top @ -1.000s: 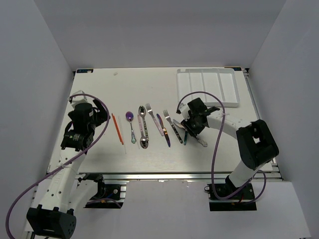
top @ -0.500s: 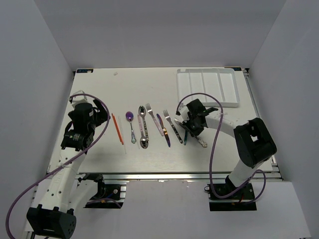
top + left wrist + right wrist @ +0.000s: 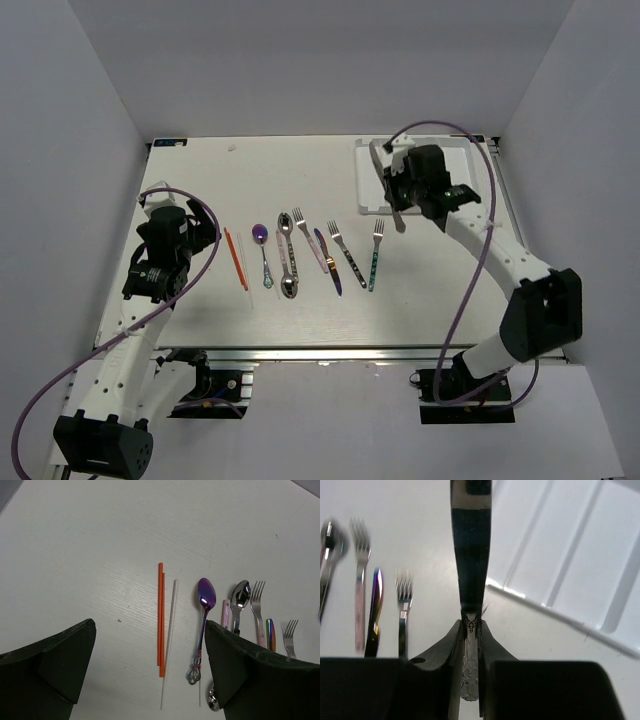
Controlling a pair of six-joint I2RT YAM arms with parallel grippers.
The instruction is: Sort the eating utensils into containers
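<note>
Eating utensils [image 3: 320,255] are lying side by side in a row on the desk [image 3: 300,180], handles pointing toward the arms; one of them, a silver knife [image 3: 471,555], is hanging off the desk in the right pincer [image 3: 470,635], whose fingers are clamping its patterned handle while the blade is pointing away from the wrist. In the top view the knife is showing at the left edge of the white tray [image 3: 455,175]; in the right wrist view its blade is lying just beside the tray's near corner, and I cannot tell whether it is over the first compartment or over the desk. The tray's long compartments are showing bare white. In the row, from the left, a pair of orange chopsticks [image 3: 161,620] is touching along its length; a pale chopstick [image 3: 169,640] is lying just beside it; then a purple spoon [image 3: 205,600], a silver spoon [image 3: 240,597] and forks; a teal-handled fork [image 3: 375,255] is ending the row on the right. The left pincer [image 3: 150,650] is hovering over the chopsticks with its fingers wide apart, gripping nothing.
</note>
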